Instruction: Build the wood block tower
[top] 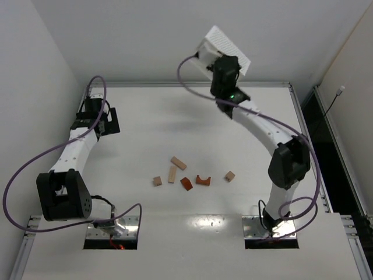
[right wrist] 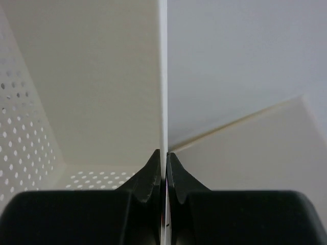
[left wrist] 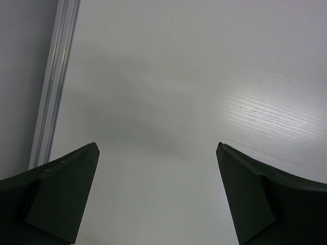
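Right hand (right wrist: 164, 159) pinches white tray (top: 228, 42) wall, held aloft.

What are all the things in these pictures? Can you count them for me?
tan bars: 2, pale tan, lying close together mid-table
tan cubes: 2, pale tan, one at each end of the group of blocks
wedge: 1, reddish-orange, just in front of the bars
arch: 1, reddish-orange, right of the wedge
tray: 1, white with small holes, lifted and tilted over the table's far edge
table: 1, white, under everything
cables: 2, purple, looping along the arms
left end effector: 1, black, open and empty, over bare table on the left
right end effector: 1, black, shut on the tray's wall
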Controlling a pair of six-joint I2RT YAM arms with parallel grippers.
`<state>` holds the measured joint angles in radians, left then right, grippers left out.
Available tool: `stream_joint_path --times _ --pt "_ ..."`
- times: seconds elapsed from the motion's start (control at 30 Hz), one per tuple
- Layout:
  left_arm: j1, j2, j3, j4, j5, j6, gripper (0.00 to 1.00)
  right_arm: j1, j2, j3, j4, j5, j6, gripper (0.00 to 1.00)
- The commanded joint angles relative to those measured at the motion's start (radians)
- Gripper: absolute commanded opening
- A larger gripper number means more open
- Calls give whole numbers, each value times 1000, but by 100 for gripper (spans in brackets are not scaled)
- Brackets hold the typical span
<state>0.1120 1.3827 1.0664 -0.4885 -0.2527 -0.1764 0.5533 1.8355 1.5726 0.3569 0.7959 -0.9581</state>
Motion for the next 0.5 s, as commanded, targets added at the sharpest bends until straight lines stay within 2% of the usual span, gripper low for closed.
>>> stream_joint_path --times 0.0,0.03,0.1,0.2,0.23,0.3,0.47 --pt "-44 -33 20 37 -2 32 100 -82 20 235 -850 -70 626 0" --pt "-44 -33 29 37 10 32 100 -131 69 274 -934 -174 707 0" --pt "-55 -33 29 57 38 41 100 -186 84 282 -1031 -274 743 0" --pt "-64 7 53 57 98 41 100 -306 94 262 -1097 -440 754 0" --pt "-64 19 53 57 113 41 100 -346 94 262 -1114 -552 754 0" --pt "-64 48 85 57 134 41 100 -469 122 299 -1148 -676 779 0" --pt "-83 131 151 48 158 32 100 -657 198 369 -1171 -805 806 0"
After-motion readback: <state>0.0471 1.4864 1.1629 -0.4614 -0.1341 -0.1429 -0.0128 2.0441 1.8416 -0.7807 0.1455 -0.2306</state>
